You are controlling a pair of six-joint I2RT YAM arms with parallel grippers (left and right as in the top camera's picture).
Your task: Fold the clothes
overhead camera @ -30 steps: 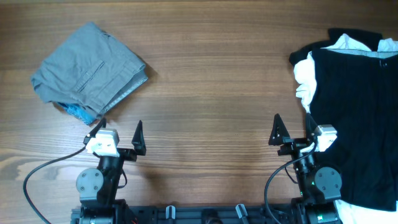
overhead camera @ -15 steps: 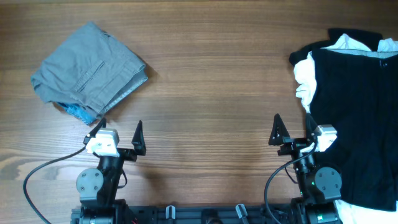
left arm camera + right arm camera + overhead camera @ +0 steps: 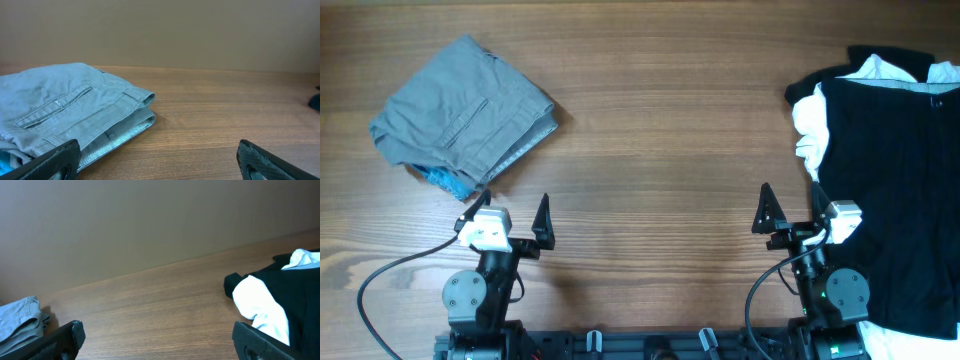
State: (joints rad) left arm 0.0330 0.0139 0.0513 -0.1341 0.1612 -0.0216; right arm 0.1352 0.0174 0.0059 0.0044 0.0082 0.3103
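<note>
- grey shorts (image 3: 465, 120) folded up, table's (image 3: 660, 120) far-left corner
- black garment (image 3: 895, 190) piled over white piece (image 3: 810, 135), right edge
- left gripper (image 3: 514, 200) and right gripper (image 3: 790, 195): both spread wide, empty, near edge

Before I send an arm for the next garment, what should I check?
1. Left end effector open and empty: ok.
2. Right end effector open and empty: ok.
3. Grey shorts folded at far left: ok.
4. Light-blue piece under the shorts, folded: cannot tell.
5. Black garment folded: not ok, lies spread at right.
6. White piece free of the black garment: not ok, partly covered.
</note>
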